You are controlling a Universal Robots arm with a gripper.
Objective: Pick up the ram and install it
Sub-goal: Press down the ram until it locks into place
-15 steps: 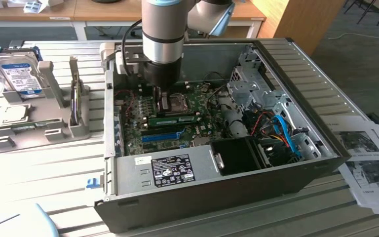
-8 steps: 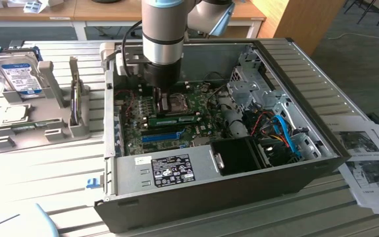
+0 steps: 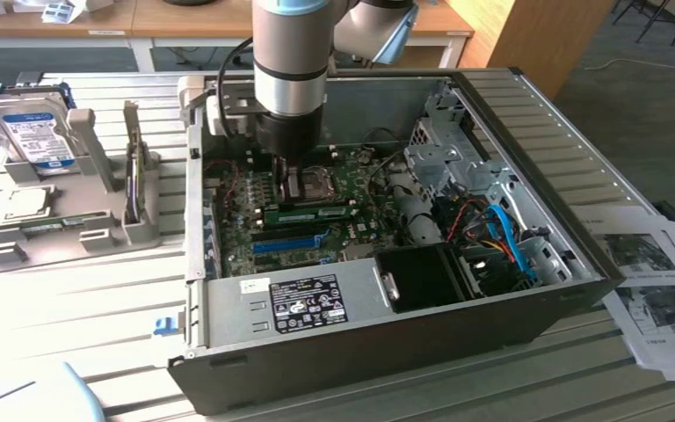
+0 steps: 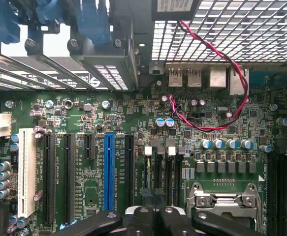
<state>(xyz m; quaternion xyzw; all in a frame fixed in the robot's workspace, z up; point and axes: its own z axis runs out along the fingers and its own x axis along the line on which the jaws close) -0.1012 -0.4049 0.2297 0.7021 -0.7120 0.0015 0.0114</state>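
Slatted grey table (image 3: pixel 68 299) in a lab/office room w/ wooden desks (image 3: pixel 103 26) behind, printed sheets (image 3: pixel 654 290) at exterior view's right. RAM (image 3: pixel 312 213) was a thin green stick w/ white sticker, lying seated on the mobo beside the CPU socket (image 3: pixel 308 183). PC case (image 3: pixel 431 334) lay open: mobo, blue slot strip (image 3: pixel 287 243), PSU. Gripper (image 3: pixel 293 176) had fingers together, empty, just above RAM. HDD (image 3: pixel 35 130) stood in grey holder (image 3: pixel 103 176).

Ram (image 3: pixel 310 214) inside computer case (image 3: pixel 572 167), hard drive (image 3: pixel 35 132) at exterior view's left
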